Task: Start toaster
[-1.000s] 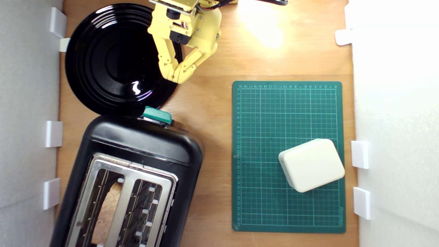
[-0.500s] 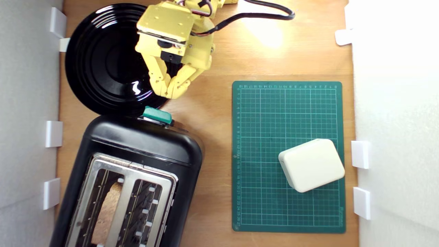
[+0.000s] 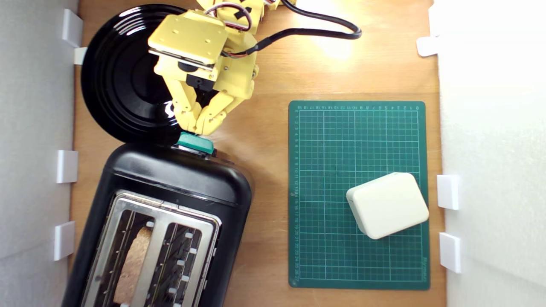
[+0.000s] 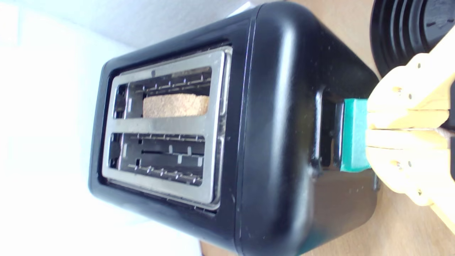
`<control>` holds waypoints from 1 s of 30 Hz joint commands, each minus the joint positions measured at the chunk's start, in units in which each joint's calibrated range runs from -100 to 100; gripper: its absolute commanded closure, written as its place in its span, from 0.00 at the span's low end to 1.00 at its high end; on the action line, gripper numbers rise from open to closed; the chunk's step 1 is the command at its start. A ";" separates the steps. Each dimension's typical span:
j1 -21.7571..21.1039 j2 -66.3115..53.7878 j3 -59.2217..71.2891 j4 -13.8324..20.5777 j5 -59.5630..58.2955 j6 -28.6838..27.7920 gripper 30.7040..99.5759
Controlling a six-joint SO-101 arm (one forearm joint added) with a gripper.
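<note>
The glossy black toaster (image 3: pixel 170 179) fills the lower part of the exterior view's left, silver top plate up, with a slice of bread (image 3: pixel 134 264) in one slot. Its teal lever knob (image 3: pixel 195 143) sticks out of the end facing the arm. My yellow gripper (image 3: pixel 198 128) is shut, fingertips pressed together, and sits right at the knob. In the wrist view the shut fingertips (image 4: pixel 369 129) touch the outer face of the teal knob (image 4: pixel 353 135), with the toaster (image 4: pixel 277 117) and the bread (image 4: pixel 176 105) beyond.
A round black plate (image 3: pixel 123 76) lies under the arm, just behind the toaster. A green cutting mat (image 3: pixel 358 128) with a cream box (image 3: pixel 387 204) on it lies at the exterior view's right. White walls with clips border both sides.
The shut gripper has travelled from above the plate's edge toward the toaster, ending at the teal knob. The toaster and the knob have not visibly moved.
</note>
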 commanded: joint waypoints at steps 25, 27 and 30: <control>2.72 8.24 -4.59 -0.49 -7.03 -0.39 0.99; 2.80 9.33 -4.59 -0.49 -7.11 -0.39 0.99; 2.80 10.74 -4.59 -0.49 -7.20 -0.49 0.99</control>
